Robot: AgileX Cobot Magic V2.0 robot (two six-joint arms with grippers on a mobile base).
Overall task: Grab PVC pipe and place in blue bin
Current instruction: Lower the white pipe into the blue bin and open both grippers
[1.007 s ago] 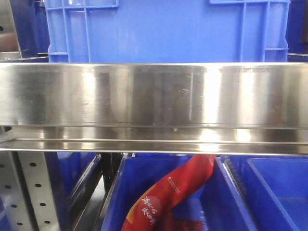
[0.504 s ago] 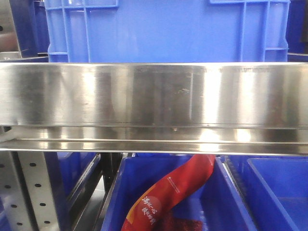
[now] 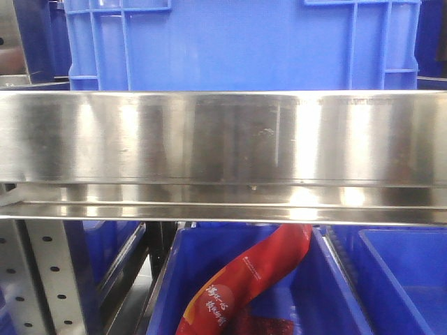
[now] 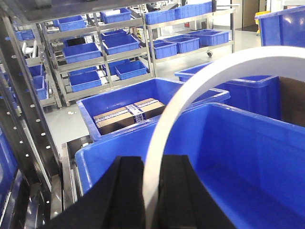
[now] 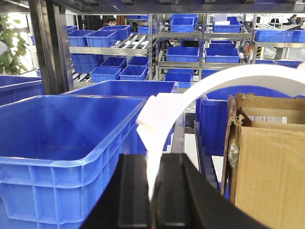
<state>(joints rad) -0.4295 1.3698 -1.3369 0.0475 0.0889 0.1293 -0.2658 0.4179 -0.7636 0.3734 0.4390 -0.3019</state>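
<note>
Exterior front-facing view: filled from side to side by a polished steel shelf rail (image 3: 223,136), bright with reflections. Above it, resting on the shelf, a large blue crate (image 3: 237,42) with ribbed walls. Below the rail, a lower blue tub (image 3: 167,279) holding a red packet (image 3: 244,279) printed with white characters, leaning up toward the right. Just beside it on the right, a neighbouring tub (image 3: 405,279), also blue. At lower left, a perforated metal upright (image 3: 38,279).

Left wrist-mounted view: looking out over the left end effector (image 4: 151,191) — two black fingers pressed together on the PVC pipe (image 4: 193,88), pinching its lower end. From that grip, a white half-ring rising and sweeping to the right edge of the frame, above the open blue bin (image 4: 248,143) directly beneath and ahead. Just behind that bin, a second one carrying a taped cardboard carton (image 4: 126,114). Farther back, metal racks (image 4: 109,43) stacked with more blue bins, on a grey floor.

Right wrist-mounted view: right end effector (image 5: 155,191) likewise closed, black fingers clamping a white arc (image 5: 214,81) with a thicker, squared-off end just above the grip — curving up and off to the right. Same piece as in the left wrist view or another: cannot tell. To the left, a deep blue tote (image 5: 62,162); to the right, under the arc's span, an open cardboard box (image 5: 271,167) with ragged flaps. Behind, more racks of blue bins.
</note>
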